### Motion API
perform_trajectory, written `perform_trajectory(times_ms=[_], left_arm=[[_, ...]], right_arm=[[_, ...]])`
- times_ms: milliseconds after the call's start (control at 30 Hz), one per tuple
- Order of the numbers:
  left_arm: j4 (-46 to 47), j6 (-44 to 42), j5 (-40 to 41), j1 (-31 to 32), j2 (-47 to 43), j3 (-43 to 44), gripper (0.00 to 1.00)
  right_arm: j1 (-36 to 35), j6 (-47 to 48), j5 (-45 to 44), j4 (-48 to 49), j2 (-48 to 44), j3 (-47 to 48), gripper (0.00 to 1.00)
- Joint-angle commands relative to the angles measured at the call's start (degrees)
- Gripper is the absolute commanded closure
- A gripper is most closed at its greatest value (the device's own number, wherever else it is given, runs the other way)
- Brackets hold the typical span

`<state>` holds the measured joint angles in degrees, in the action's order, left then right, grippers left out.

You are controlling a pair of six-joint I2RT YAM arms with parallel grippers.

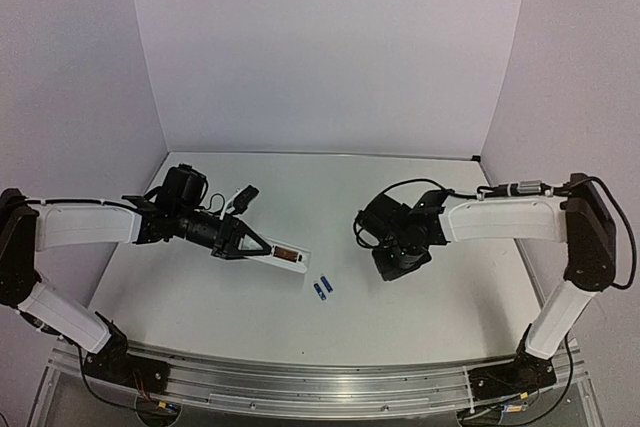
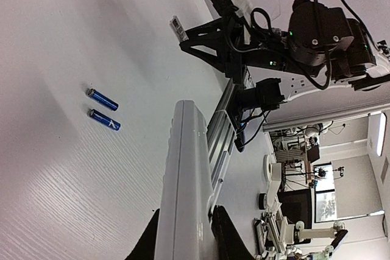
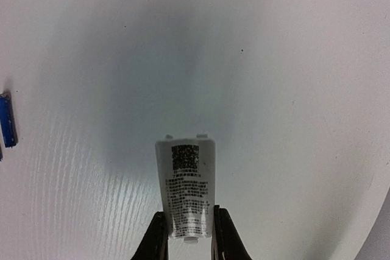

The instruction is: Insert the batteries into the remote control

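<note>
My left gripper is shut on the white remote control and holds it low over the table with the open battery recess facing up. In the left wrist view the remote runs edge-on out from between the fingers. The two blue batteries lie side by side on the table just right of the remote's far end; they also show in the left wrist view. My right gripper is off to the right, shut on the small white cover piece, printed label up, just above the table.
The white table is enclosed by pale walls behind and at both sides. A metal rail runs along the near edge. One battery shows at the left edge of the right wrist view.
</note>
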<state>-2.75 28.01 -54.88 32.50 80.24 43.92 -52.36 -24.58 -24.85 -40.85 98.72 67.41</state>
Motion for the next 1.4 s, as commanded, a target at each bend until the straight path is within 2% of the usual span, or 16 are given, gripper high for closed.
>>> perform_trajectory(times_ms=[0,267,333,500,667,733,867,967,1067,1367], left_arm=[[-1.23,-2.16,-0.96,-0.31,0.18,2.77,1.00],[-1.99,-2.76,-2.85,-0.32,0.20,3.09,1.00],[-2.26,-2.74,-3.32,-0.28,0.61,3.39,1.00],[-2.14,-2.80,-4.10,-0.30,1.47,3.78,1.00],[-0.62,-2.62,-5.08,-0.27,1.34,3.57,1.00],[-0.39,-3.19,-6.12,-0.24,1.87,3.71,1.00],[-0.33,-6.52,-9.21,-0.20,3.87,4.78,1.00],[-1.17,-9.34,-11.42,0.15,5.56,6.38,1.00],[0.11,-11.73,-13.35,1.83,6.62,7.05,1.00],[0.78,-12.51,-16.07,6.26,10.74,10.77,1.00]], right_arm=[[1.11,-8.00,-0.17,2.23,3.36,-1.44,0.90],[1.12,-10.90,1.61,4.54,3.29,-4.00,0.80],[1.14,-10.68,2.35,4.55,2.97,-4.06,0.73],[1.11,-8.68,2.74,4.46,0.06,-3.57,0.48],[1.03,-1.02,6.10,4.54,-3.64,-1.59,0.40],[0.95,4.53,11.10,4.71,-4.74,0.24,0.39],[0.86,14.23,28.76,5.69,-6.22,4.94,0.38],[0.86,18.84,43.63,6.52,-6.34,8.62,0.38],[0.86,21.54,53.79,6.49,-5.45,11.89,0.36],[0.86,22.78,61.75,3.73,0.20,17.37,0.36]])
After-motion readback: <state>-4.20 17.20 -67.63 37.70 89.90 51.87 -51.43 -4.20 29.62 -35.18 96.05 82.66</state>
